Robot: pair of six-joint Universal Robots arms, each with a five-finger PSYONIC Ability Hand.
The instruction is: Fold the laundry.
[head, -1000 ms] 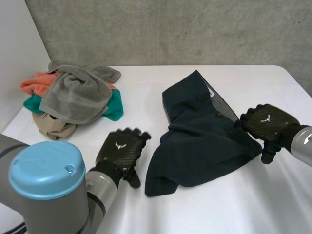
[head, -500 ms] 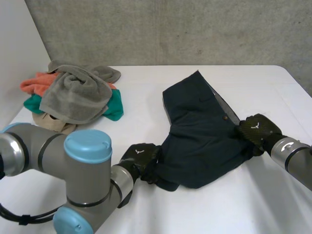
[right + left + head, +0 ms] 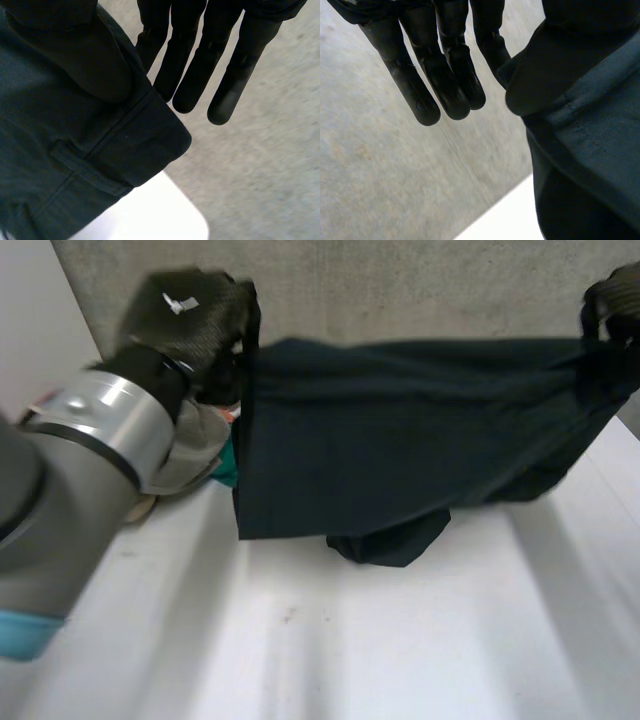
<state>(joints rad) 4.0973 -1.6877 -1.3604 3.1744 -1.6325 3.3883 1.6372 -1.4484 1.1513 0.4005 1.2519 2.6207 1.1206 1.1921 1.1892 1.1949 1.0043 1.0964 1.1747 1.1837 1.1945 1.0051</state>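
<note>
Arms raised, left hand and right hand each pinch a top corner of the dark garment between thumb and straight fingers, stretching it above the surface.

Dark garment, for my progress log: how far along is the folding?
Done: nothing folded yet. In hand: the left hand and right hand pinch the dark garment by its upper corners, stretched over the table. Left: laying it down, folding it, then the towel pile.

garment: dark navy | table: white | wall: mottled grey
</note>
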